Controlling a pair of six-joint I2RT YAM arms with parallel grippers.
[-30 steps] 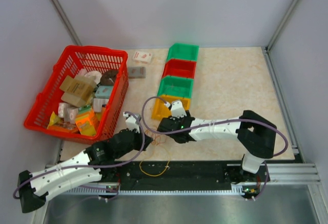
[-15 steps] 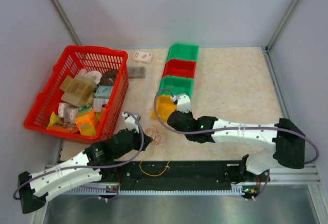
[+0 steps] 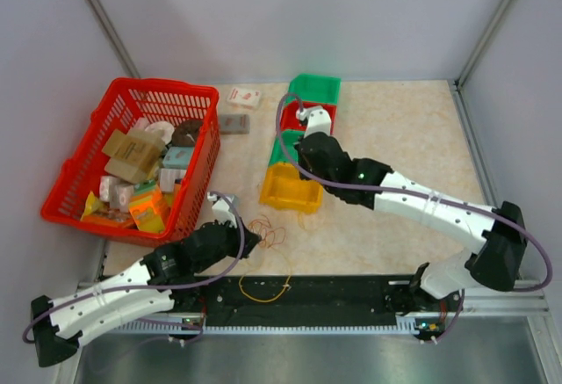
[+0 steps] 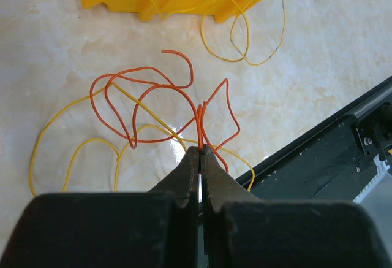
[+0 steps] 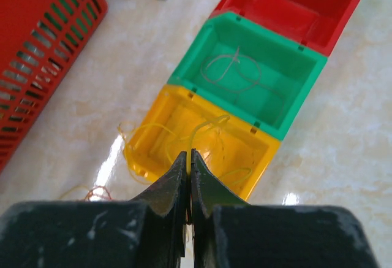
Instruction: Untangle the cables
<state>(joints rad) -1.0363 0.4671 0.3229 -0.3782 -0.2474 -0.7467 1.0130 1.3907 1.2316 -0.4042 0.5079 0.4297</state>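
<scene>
An orange cable tangle (image 4: 147, 96) lies on the table with a yellow cable (image 4: 73, 151) threaded through it; the tangle also shows in the top view (image 3: 268, 228). My left gripper (image 4: 200, 148) is shut on an orange strand at the tangle's near edge. My right gripper (image 5: 188, 156) is shut on a thin yellow cable (image 5: 205, 127) that runs down into the yellow bin (image 5: 257, 157). It hangs high above the bin row (image 3: 303, 148). More yellow strands lie in that bin and spill over its side (image 4: 245, 41).
A green bin (image 5: 306, 105) with a thin grey wire, a red bin (image 5: 294, 10) and a far green bin (image 3: 314, 88) stand in a row. A red basket (image 3: 162, 87) of packets is at the left. Two small boxes (image 3: 244, 97) (image 3: 234, 124) lie behind. A yellow loop (image 3: 268, 289) crosses the black front rail.
My right arm has swung from beside the tangle, away and upward over the bin row, with the yellow cable in its jaws. The left gripper has stayed on the orange strand.
</scene>
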